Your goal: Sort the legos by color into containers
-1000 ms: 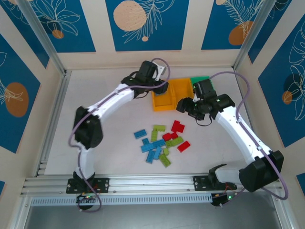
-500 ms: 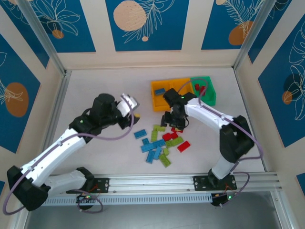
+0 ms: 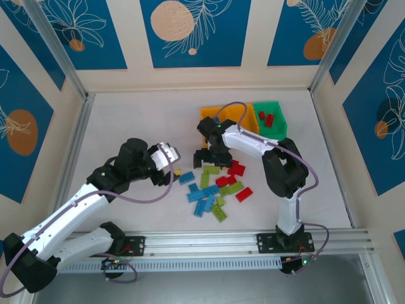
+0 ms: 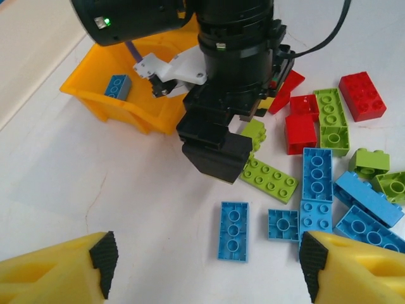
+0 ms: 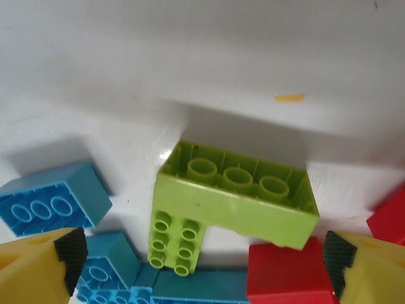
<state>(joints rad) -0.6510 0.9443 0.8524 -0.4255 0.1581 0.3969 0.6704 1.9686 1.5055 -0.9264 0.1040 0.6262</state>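
Over legos: right claw spread above lime brick; left claw spread, empty.

Right arm covers part of orange bins; red lego cropped at edge.

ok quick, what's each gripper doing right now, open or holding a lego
Left gripper: open, holding nothing.
Right gripper: open, empty, above a lime green lego.

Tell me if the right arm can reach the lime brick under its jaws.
Probably yes: the right gripper hangs open over the lime brick, nothing covering it, though a red brick crowds one side.
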